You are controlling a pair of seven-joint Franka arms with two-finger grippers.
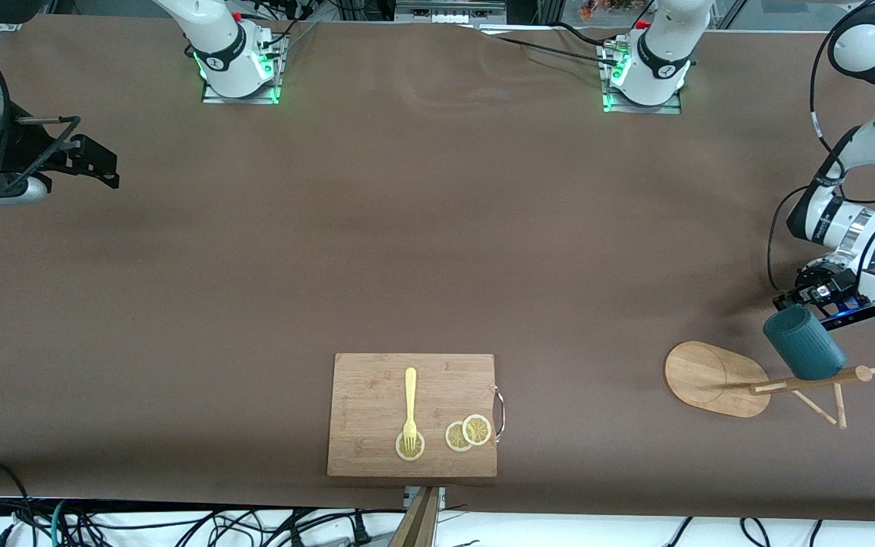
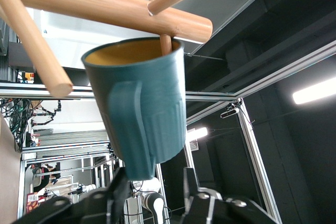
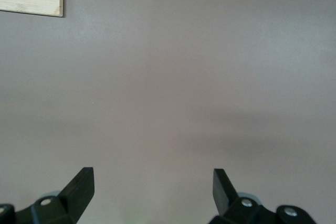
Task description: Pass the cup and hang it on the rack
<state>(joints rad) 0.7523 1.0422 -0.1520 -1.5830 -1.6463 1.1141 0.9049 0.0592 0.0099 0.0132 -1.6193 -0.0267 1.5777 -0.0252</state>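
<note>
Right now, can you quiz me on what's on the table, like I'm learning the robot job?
1. True or false: the fork lies on the cutting board.
2. What pokes into the cup's mouth? A) a peg of the rack B) the fork C) a spoon
3. Fill in: the right gripper, over bare table, has its fingers ____.
Key: 1 true; 2 A; 3 open.
</note>
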